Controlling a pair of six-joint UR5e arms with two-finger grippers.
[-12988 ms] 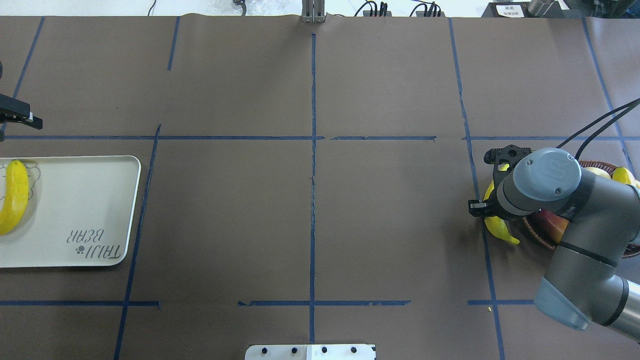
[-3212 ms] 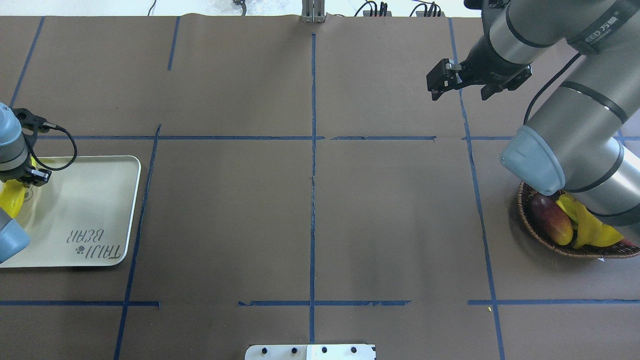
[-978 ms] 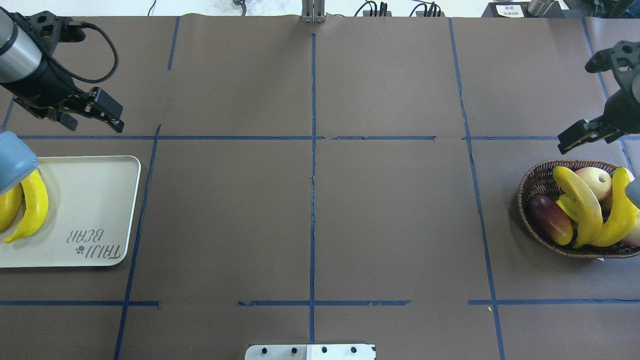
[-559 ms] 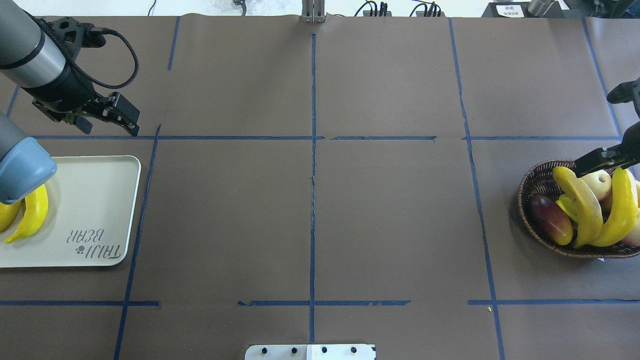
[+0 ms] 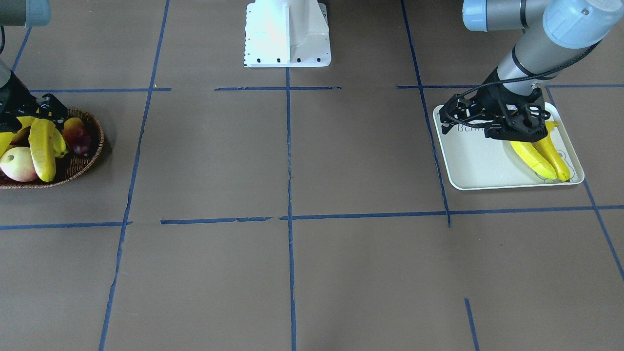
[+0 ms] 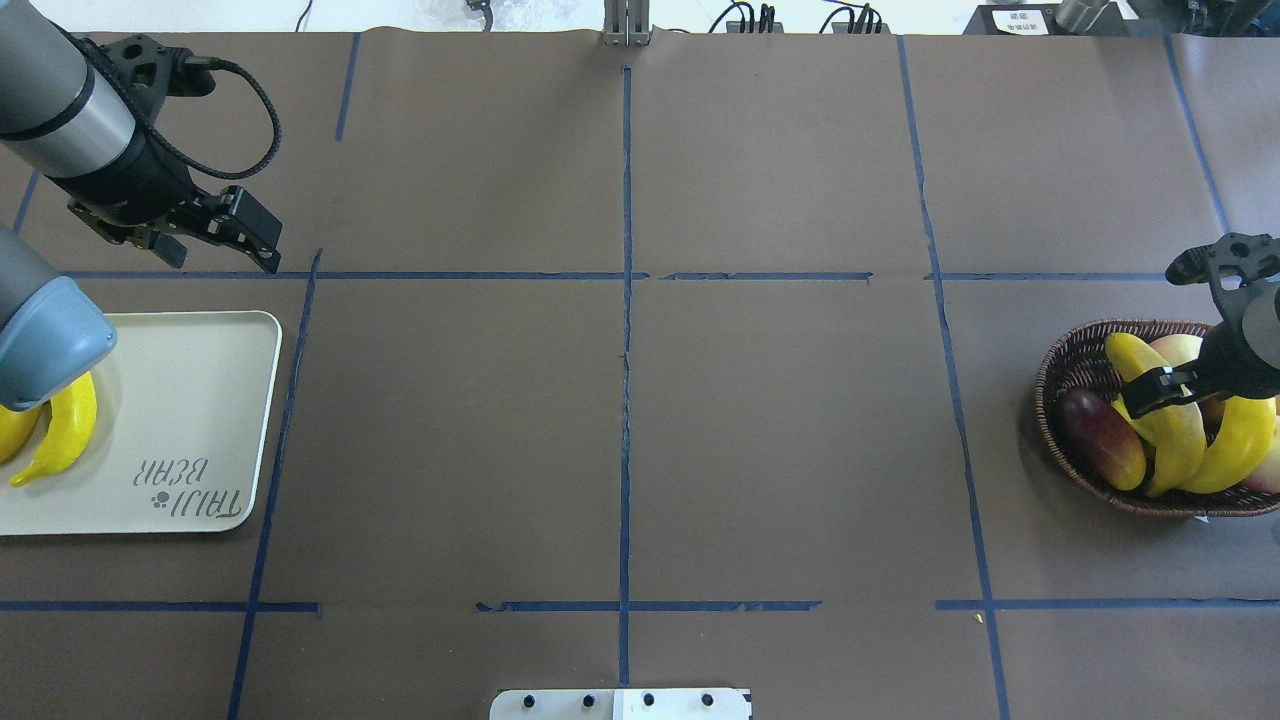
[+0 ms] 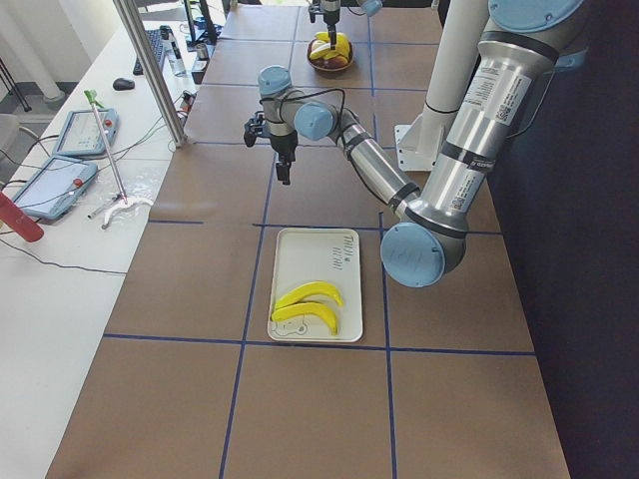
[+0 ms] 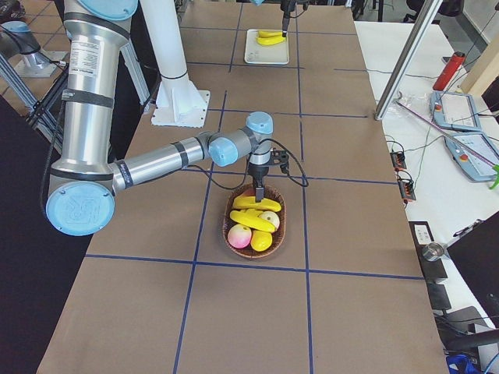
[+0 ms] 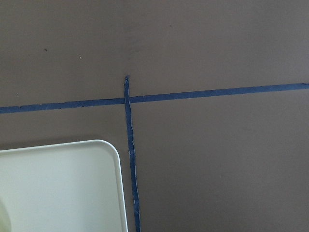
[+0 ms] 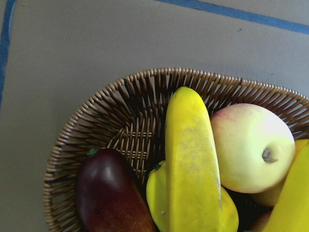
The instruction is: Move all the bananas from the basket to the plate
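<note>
Two bananas [image 6: 1165,430] [image 6: 1240,445] lie in the wicker basket [image 6: 1050,385] at the right. My right gripper [image 6: 1160,388] hangs low over the left one and looks open. That banana [image 10: 190,164] fills the middle of the right wrist view, inside the basket rim [image 10: 87,125]. Two more bananas [image 6: 65,430] [image 5: 534,153] lie side by side on the cream plate [image 6: 180,400] at the left. My left gripper [image 6: 255,235] is raised over the table beyond the plate's far right corner [image 9: 58,188]. It looks open and holds nothing.
The basket also holds a dark red fruit [image 6: 1100,440], a pale apple [image 10: 251,145] and a small yellow fruit [image 10: 157,193]. The robot's base plate [image 6: 620,703] sits at the near edge. Blue tape lines cross the brown table. A side bench with tablets [image 7: 70,150] runs along the table.
A second banana has come to lie on the plate, and my left gripper has risen away to the far right. My right gripper has come back and lowered over the basket's left banana.
</note>
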